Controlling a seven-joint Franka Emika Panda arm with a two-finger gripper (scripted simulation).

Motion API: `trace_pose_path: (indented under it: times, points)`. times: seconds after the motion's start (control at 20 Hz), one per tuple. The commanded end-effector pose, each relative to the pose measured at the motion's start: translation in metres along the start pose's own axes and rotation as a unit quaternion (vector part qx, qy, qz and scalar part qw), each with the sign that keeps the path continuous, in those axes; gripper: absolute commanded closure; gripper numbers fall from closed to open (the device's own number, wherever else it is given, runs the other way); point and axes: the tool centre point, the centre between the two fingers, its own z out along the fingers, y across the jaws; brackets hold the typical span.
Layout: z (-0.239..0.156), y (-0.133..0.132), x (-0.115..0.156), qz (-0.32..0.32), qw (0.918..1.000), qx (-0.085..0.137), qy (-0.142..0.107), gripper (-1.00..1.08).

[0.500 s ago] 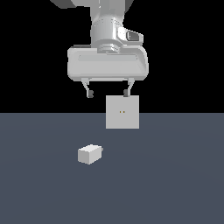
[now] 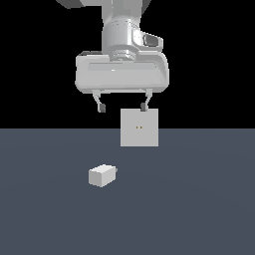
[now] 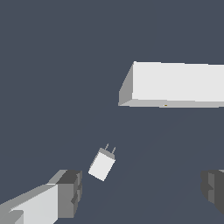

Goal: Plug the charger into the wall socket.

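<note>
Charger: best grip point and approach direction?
Probably take the charger from above, jaws across the two long flat sides of its body, behind the prong face. It lies flat on the floor with the prongs pointing sideways, so that leaves them free for the wall socket. The gripper is open above.

Flat, even simulator light, moderately bright; black backdrop above floor (image 2: 199,209) in exterior view. No cast shadows, no glare. Socket panel (image 3: 179,83) top face brighter than side. Both renders sharp; coarse, slightly jagged edges; no edge distortion.
</note>
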Motion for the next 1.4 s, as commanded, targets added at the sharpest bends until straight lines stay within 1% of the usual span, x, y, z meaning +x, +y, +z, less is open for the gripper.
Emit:
trace_pose_path:
  times: [0.0,0.25,0.55,0.9,1.35]
  points:
    - [0.002,-0.001,-0.002,0.008,0.9999,-0.001,0.006,-0.92]
    - [0.009,-0.004,-0.009,0.033,0.9991,-0.004,0.026,-0.92]
    - [0.021,-0.009,-0.020,0.073,0.9956,-0.009,0.057,-0.92]
    - [0.036,-0.017,-0.031,0.122,0.9877,-0.015,0.096,-0.92]
    - [0.054,-0.025,-0.039,0.174,0.9749,-0.023,0.137,-0.92]
